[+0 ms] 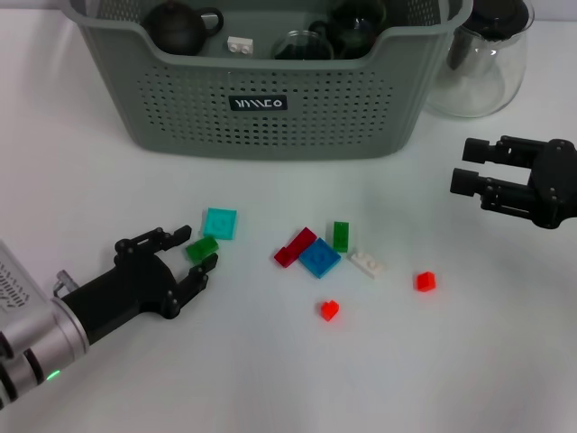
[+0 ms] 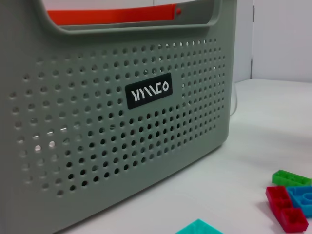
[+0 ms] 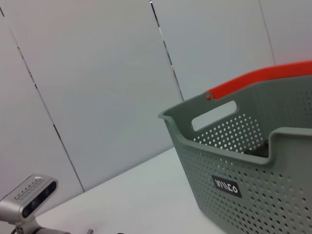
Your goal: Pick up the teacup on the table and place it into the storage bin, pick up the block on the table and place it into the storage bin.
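Left gripper (image 1: 193,251) low on the tabletop's near-left side, fingers spread around a green block (image 1: 202,248), right gripper (image 1: 469,180) open, hovering near the right edge, storage bin (image 1: 270,104) at the far edge.

Blocks on the desk (image 1: 270,379): eight. Two green: one (image 1: 202,249) between the left gripper's (image 1: 192,246) fingers, one (image 1: 341,235) well off. One teal plate (image 1: 219,223) just beyond those fingers. One dark red (image 1: 295,247), one blue (image 1: 319,257), one white (image 1: 367,262), two small red (image 1: 329,309) (image 1: 425,281). One storage bin (image 1: 270,117), one white block (image 1: 240,43) inside it. One glass jug (image 1: 478,54). Two grippers.
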Robot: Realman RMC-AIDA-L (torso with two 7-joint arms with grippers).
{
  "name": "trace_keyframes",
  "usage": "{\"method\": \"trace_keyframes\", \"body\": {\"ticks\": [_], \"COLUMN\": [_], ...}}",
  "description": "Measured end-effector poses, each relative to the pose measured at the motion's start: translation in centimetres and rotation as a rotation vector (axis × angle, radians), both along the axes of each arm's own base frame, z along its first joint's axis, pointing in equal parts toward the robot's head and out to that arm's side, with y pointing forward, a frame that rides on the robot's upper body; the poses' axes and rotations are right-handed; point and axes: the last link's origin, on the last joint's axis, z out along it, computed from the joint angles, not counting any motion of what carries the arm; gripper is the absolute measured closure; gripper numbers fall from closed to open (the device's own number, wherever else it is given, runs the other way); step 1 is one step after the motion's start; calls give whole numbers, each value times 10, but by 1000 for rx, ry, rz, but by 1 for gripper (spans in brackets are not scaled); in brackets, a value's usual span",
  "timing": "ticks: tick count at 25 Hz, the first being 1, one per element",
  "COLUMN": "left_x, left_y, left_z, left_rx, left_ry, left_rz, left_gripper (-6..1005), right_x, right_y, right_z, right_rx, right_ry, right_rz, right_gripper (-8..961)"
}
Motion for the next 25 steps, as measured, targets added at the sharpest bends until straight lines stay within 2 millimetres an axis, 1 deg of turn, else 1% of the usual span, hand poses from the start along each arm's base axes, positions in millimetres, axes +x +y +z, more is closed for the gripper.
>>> {"method": "trace_keyframes", "body": {"ticks": [7,13,17,18,25], "left_x": [0,0,1,2,1], "left_y": [0,0,-1,-2,-6], "left_z": [-1,-1,3,7,47], "left_rx": [-8,-19,-8,-7,-46], "left_ry": [3,13,-17,-37,-199], "left_rz": [-2,-14,-10,-9,39], "left_gripper": [522,643,781,815,796], "right_x": [0,1,1,1,3], "right_y": [-1,-1,-2,-2,-3], "right_z": [-1,-1,0,0,1], "right_rx": [-2,-4,-6,-5,-2], "right_ry": [-1,0,1,1,1], "right_rz": [-1,-1,-2,-3,-7], "right_gripper": [340,340,340,340,340]}}
